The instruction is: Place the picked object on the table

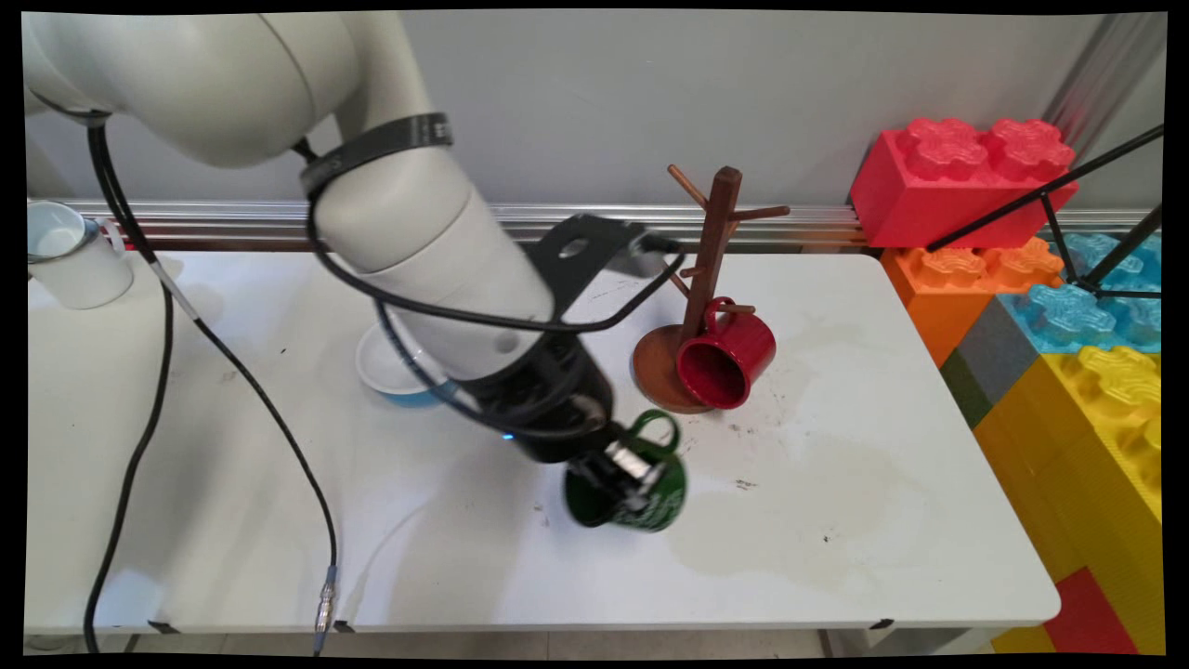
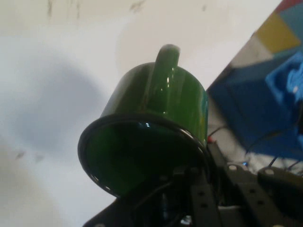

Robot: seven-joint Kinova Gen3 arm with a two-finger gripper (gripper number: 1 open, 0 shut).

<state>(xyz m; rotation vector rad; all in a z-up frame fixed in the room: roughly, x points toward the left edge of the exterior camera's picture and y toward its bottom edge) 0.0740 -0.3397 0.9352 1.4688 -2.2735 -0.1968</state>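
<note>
White tabletop, scuffed and faintly stained, stretches toward a grey wall with a metal rail along its back edge. At far left, a white mug [image 1: 67,253] stands at the table's rear corner. Nearer the middle, a white bowl with a blue base [image 1: 395,373] sits partly hidden behind the arm. Just right of it and closer to the camera, the gripper [image 1: 620,476] reaches down at the rim of a green mug [image 1: 661,492], which is tilted with its mouth turned toward the gripper and its handle uppermost. The hand view shows the mug's dark rim directly against the black linkage, one finger [image 2: 201,198] at the lip on the right; the fingers appear closed on the rim wall, holding the mug. Its long axis points up and away from the hand, handle on the far upper side. Close by, to the upper right, a wooden mug tree [image 1: 708,269] stands on its round base, a red mug [image 1: 726,358] hanging from a low peg, mouth facing the camera. Big coloured toy blocks [image 1: 1031,279] are stacked beyond the table's right edge.
</note>
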